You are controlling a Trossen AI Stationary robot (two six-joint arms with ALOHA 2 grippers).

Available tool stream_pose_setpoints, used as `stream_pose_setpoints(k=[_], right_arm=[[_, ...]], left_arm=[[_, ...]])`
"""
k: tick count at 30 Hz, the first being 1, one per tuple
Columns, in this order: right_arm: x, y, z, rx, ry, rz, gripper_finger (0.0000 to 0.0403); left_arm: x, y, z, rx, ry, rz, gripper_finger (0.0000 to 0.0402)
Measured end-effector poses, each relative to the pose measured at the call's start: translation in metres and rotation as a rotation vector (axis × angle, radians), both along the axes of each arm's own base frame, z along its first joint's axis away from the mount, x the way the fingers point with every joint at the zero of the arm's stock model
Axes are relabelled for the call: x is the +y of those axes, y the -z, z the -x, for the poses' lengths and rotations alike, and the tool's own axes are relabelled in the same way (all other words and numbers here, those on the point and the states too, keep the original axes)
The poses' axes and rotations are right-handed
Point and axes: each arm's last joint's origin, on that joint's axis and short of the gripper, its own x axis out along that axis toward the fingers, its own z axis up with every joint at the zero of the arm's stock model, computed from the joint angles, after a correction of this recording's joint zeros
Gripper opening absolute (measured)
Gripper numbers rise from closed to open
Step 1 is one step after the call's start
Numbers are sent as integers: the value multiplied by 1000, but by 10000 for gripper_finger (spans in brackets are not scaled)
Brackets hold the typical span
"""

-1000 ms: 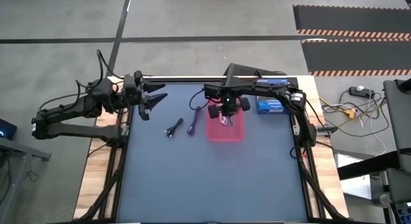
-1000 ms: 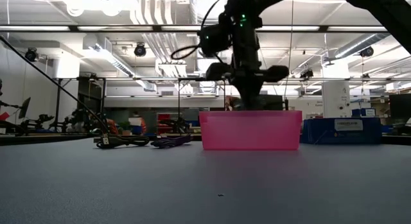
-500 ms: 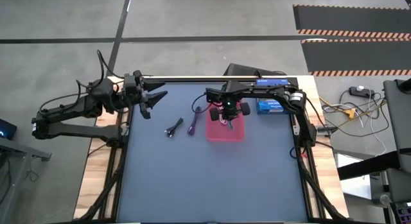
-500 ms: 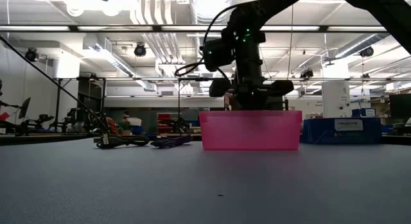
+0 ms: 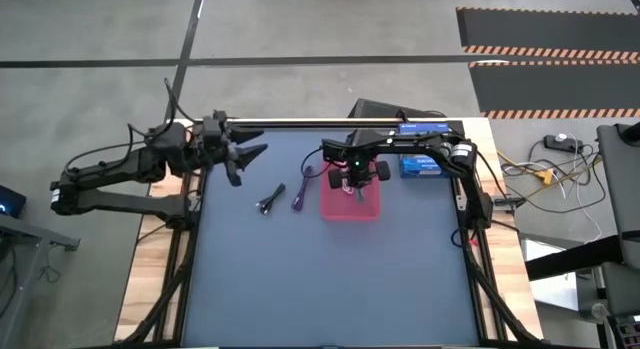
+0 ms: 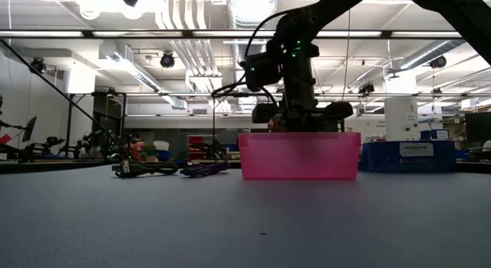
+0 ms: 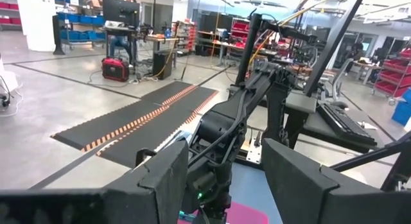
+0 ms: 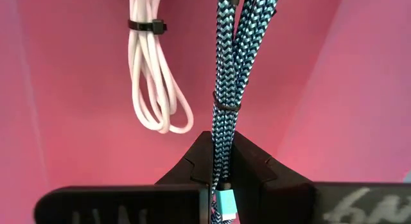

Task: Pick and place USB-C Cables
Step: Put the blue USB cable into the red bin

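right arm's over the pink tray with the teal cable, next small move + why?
Probably open the right gripper: its fingers are clamped on the teal cable, which already hangs inside the pink tray beside the white cable, so releasing should drop it in.

The pink tray (image 6: 299, 156) wall hides the right gripper's fingertips in the low view. The teal cable (image 8: 226, 89) runs past the picture's edge, and the bench's black cable (image 5: 270, 202) looks too small to detail.
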Motion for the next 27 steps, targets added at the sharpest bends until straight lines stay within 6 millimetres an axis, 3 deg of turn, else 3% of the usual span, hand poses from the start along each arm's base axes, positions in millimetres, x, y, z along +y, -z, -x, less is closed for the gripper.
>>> stream_pose_setpoints(k=[27], right_arm=[[-3, 5, -2, -8, 10, 55, 29]], left_arm=[[1, 3, -6, 22, 0, 1, 183]])
